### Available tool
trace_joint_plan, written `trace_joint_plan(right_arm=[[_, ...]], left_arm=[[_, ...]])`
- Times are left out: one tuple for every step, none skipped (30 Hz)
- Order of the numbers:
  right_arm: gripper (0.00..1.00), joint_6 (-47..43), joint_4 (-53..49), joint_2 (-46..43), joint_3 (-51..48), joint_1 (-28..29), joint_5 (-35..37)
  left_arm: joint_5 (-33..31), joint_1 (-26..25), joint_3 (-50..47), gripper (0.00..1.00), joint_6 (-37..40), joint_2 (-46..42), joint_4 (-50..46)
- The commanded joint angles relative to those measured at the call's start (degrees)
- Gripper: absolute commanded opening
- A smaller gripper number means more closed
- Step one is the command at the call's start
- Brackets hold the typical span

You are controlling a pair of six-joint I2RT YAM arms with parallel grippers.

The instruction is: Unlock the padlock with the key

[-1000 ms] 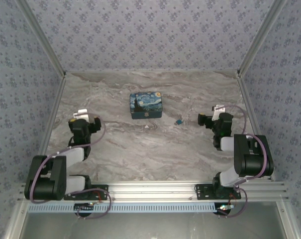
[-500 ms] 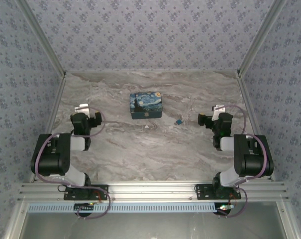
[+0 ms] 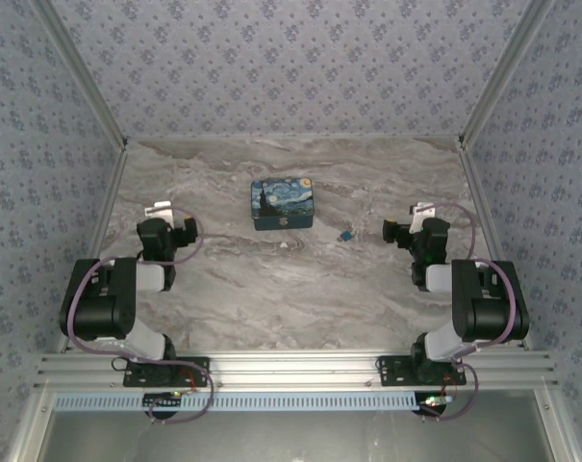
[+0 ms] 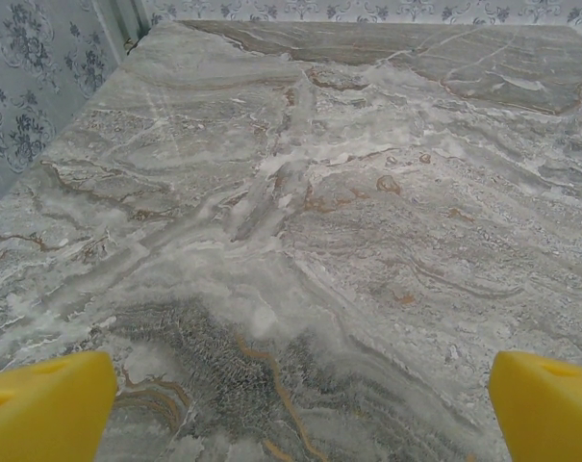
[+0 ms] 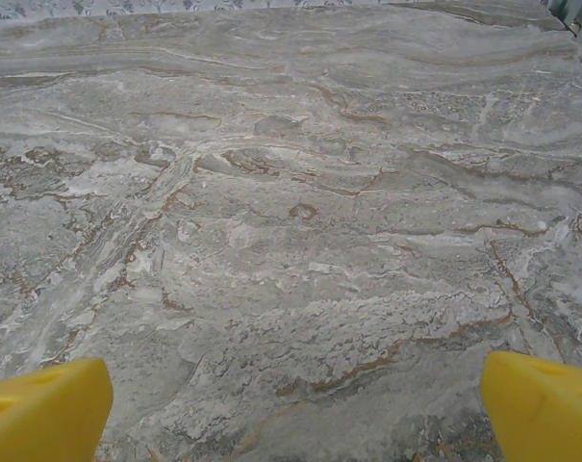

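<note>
The tiny teal-blue padlock (image 3: pixel 345 235) lies on the marble table right of centre, apart from both arms. A faint dark speck (image 3: pixel 291 247), which may be the key, lies in front of the printed box; it is too small to be sure. My left gripper (image 3: pixel 158 210) hovers low near the left wall, and its yellow fingertips (image 4: pixel 45 404) stand wide apart over bare marble, so it is open (image 4: pixel 300 409). Right of the padlock, my right gripper (image 3: pixel 423 210) is also open (image 5: pixel 295 414), its yellow fingertips (image 5: pixel 45 409) spread with nothing between them.
A blue-and-yellow starry-night box (image 3: pixel 282 203) stands at the table's middle back. Patterned walls close in the left, right and back sides. A metal rail (image 3: pixel 291 366) runs along the near edge with both arm bases on it.
The left arm folded up, its elbow rising and its gripper shifting slightly farther back, then held still. The right arm, the padlock and the box have not moved.
</note>
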Motion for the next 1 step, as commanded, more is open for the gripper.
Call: trace_joint_plan(right_arm=[[1.0,-0.9,0.1,0.4,0.8,0.3,0.9]], left_arm=[[0.7,0.0,0.6,0.99,-0.5,-0.5,0.0]])
